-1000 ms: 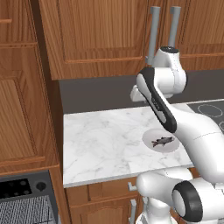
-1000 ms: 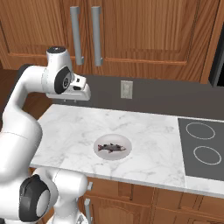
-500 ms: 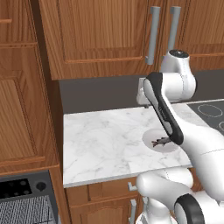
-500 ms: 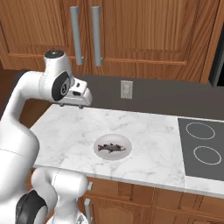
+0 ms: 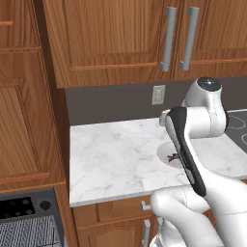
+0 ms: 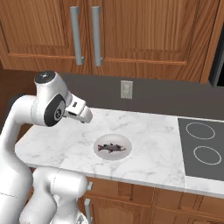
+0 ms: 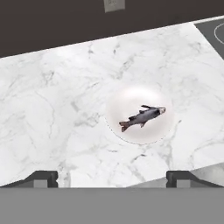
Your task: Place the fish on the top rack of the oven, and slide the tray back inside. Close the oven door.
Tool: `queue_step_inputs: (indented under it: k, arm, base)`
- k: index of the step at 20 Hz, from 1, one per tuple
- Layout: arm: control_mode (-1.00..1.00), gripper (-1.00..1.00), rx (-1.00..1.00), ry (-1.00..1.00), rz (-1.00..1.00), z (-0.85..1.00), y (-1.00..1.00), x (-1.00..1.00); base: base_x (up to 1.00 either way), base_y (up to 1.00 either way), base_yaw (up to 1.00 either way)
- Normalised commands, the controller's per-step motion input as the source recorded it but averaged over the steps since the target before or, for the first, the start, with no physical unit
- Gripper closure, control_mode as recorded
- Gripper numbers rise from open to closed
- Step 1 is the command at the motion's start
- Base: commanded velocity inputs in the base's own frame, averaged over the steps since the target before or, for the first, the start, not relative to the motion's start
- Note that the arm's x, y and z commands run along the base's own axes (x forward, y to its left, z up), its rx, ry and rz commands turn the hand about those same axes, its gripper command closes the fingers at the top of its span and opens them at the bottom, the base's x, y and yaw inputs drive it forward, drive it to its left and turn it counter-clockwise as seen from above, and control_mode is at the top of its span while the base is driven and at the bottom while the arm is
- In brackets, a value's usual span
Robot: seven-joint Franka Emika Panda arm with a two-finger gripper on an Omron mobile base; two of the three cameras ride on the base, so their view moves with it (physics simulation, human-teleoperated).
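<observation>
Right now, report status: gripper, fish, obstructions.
Gripper open, empty, above the counter. Fish lying on the white plate, untouched. Nothing between gripper and fish.

Arm swung over toward the plate, jaws popped open

Compared to a second ago, the gripper (image 7: 112, 177) has gone from pinched shut to spread wide, fingertips (image 7: 43, 177) now far apart. The arm's elbow has swung across the counter (image 6: 153, 144), so the fish (image 7: 143, 117) on its plate (image 7: 131, 98) now sits ahead of the fingers, between them, well clear of both tips.
</observation>
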Motion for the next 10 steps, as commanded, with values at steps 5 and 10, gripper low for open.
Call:
queue_step_inputs:
  k: [5, 10]
  arm:
    - [-1.00, -1.00, 0.06, -0.09, -0.27, -0.25, -0.09, -0.15]
    - [-1.00, -1.00, 0.14, -0.01, -0.30, -0.05, -0.04, -0.01]
  base:
    - [0.00, 0.00, 0.00]
    - [0.00, 0.00, 0.00]
